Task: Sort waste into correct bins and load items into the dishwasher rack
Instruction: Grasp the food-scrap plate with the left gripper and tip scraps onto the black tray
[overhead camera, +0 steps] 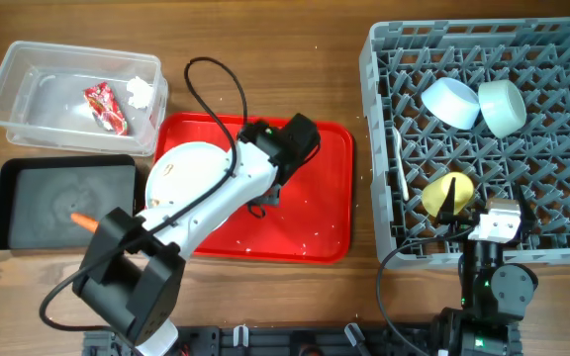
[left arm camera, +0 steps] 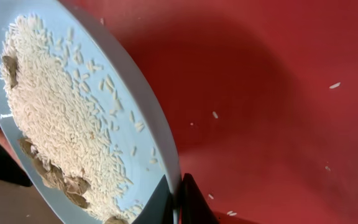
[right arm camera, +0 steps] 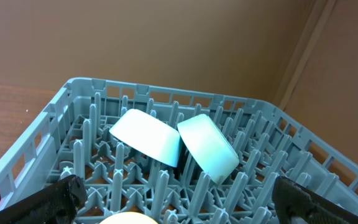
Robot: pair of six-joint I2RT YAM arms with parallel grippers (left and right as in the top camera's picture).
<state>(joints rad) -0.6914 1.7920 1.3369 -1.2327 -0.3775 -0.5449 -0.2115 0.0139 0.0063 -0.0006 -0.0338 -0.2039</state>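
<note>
My left gripper (left arm camera: pixel 176 202) is shut on the rim of the pale blue plate (left arm camera: pixel 143 118), which is tilted over the red serving tray (left arm camera: pixel 272 112). Pale rice and brown food scraps (left arm camera: pixel 51 118) cover the plate. In the overhead view the plate (overhead camera: pixel 188 168) lies partly under my left arm and gripper (overhead camera: pixel 258 200). My right gripper (right arm camera: pixel 182 205) is open and empty above the grey rack (right arm camera: pixel 79 93), near the yellow-green cup (overhead camera: pixel 447 193). The pale blue bowl (overhead camera: pixel 449 101) and mint bowl (overhead camera: pixel 501 106) sit upturned in the rack (overhead camera: pixel 562 59). A white spoon (overhead camera: pixel 401 183) lies by the rack's left wall.
The clear tub (overhead camera: pixel 28 109) at the back left holds the red wrapper (overhead camera: pixel 105 105) and white tissue (overhead camera: pixel 141 90). The black tray (overhead camera: pixel 38 198) in front of it holds the orange carrot (overhead camera: pixel 83 220). Loose rice grains lie on the red tray (overhead camera: pixel 305 227).
</note>
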